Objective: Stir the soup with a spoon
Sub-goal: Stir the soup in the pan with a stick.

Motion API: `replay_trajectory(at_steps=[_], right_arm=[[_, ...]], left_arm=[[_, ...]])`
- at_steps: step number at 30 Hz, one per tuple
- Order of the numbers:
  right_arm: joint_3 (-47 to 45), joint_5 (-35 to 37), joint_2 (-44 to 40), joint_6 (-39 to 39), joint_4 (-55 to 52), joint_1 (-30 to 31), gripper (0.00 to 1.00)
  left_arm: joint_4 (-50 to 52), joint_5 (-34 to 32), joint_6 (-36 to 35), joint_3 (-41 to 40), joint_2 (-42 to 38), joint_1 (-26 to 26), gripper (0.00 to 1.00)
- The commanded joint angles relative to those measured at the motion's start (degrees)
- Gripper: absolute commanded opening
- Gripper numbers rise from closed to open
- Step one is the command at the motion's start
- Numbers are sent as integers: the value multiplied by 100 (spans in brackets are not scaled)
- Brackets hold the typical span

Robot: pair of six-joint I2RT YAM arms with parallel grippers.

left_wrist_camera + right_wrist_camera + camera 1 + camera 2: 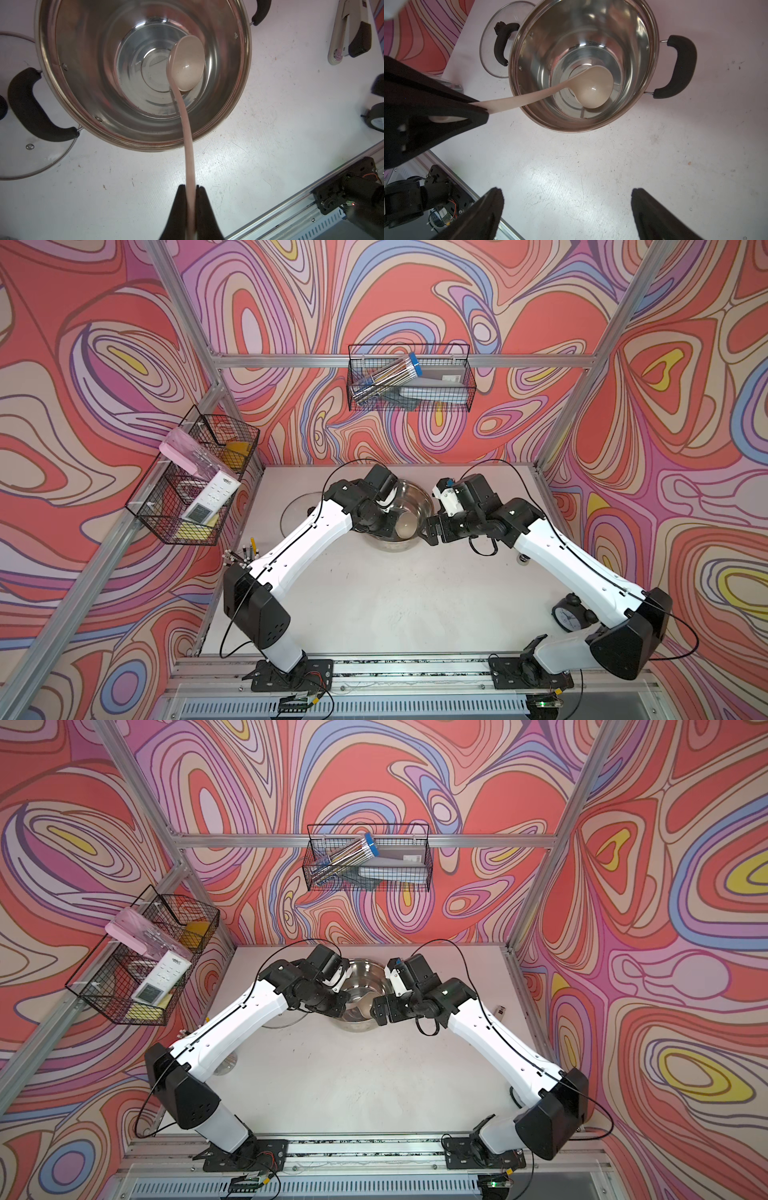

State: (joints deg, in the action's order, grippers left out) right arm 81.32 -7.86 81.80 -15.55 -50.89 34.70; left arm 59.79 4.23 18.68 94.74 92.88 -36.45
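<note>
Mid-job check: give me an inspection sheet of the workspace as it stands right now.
Surface: white table, scuffed and speckled; no spill seen.
Job's things: spoon, its bowl low inside the steel pot; whether there is liquid, cannot tell.
Clutter: glass lid beside the pot; stapler; alarm clock; pens.
Grippers: left tool shut on the spoon's handle; right tool open, empty, near the pot.
Cables: black cables loop off both arms; none in the pot.
Surroundings: back basket and side basket hang on patterned walls.
</note>
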Motion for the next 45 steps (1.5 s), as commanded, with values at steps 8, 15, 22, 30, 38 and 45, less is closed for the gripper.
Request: replay_trajectory(at_steps=[8, 15, 22, 30, 38, 45], right_arm=[[152, -131, 151, 26, 97, 80, 98], [121, -146, 149, 17, 115, 90, 98], [86, -85, 91, 0, 87, 94, 98], [77, 55, -15, -35, 37, 92, 98], [51, 152, -111, -85, -10, 90, 98], [51, 96, -96, -82, 26, 104, 98]], left_arm=[[619, -888, 180, -233, -501, 14, 0], [815, -1487, 97, 112, -360, 181, 0], [474, -1753, -92, 468, 9, 217, 0], [-217, -1007, -168, 896, 512, 217, 0], [-449, -137, -66, 1023, 742, 114, 0], [-437, 220, 85, 558, 411, -18, 0]])
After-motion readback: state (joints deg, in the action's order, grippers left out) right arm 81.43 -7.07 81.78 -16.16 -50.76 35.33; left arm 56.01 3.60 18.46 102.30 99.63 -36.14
